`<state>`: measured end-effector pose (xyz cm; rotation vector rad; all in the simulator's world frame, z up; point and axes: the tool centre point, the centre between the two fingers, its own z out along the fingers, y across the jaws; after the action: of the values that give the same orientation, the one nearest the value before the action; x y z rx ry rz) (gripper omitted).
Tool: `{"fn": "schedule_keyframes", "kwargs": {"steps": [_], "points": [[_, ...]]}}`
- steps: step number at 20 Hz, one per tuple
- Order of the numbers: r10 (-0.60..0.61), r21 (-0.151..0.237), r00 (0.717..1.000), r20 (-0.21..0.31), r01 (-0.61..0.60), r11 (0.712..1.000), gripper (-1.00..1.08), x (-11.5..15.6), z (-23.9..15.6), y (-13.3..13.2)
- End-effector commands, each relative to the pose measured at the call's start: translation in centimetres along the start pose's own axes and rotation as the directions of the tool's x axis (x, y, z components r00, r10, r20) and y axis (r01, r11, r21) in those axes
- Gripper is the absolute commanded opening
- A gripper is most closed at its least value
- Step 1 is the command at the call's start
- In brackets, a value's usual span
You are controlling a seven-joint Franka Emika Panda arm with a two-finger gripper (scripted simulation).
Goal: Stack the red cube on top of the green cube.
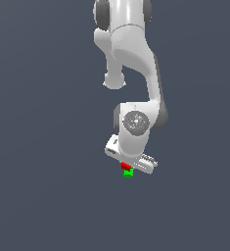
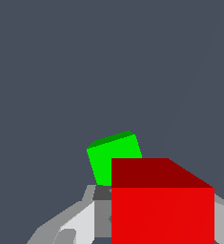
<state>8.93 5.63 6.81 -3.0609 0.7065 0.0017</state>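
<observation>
The red cube (image 1: pixel 126 166) sits between the fingers of my white gripper (image 1: pixel 128 165), which is shut on it. In the wrist view the red cube (image 2: pixel 162 209) fills the foreground, and a grey-white finger (image 2: pixel 85 219) presses against one side of it. The green cube (image 1: pixel 128 173) rests on the dark floor lower than the red one, slightly towards the exterior view's right. From the wrist, the green cube (image 2: pixel 114 159) shows just beyond the red cube, partly covered by it and turned a little relative to it. Whether the two cubes touch, I cannot tell.
The flat dark grey-blue floor (image 1: pixel 48 196) stretches all around the cubes. The white arm (image 1: pixel 131 54) rises above the gripper towards the top of the exterior view. No other objects show.
</observation>
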Motion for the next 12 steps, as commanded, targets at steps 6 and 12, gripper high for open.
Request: {"fn": "schedule_keyframes", "kwargs": {"steps": [6, 12], "points": [[0.0, 0.0, 1.0, -0.001, 0.0, 1.0, -1.0, 1.0, 0.53, -1.3], [0.0, 0.0, 1.0, -0.001, 0.0, 1.0, 1.0, 1.17, 0.62, -1.5]]}}
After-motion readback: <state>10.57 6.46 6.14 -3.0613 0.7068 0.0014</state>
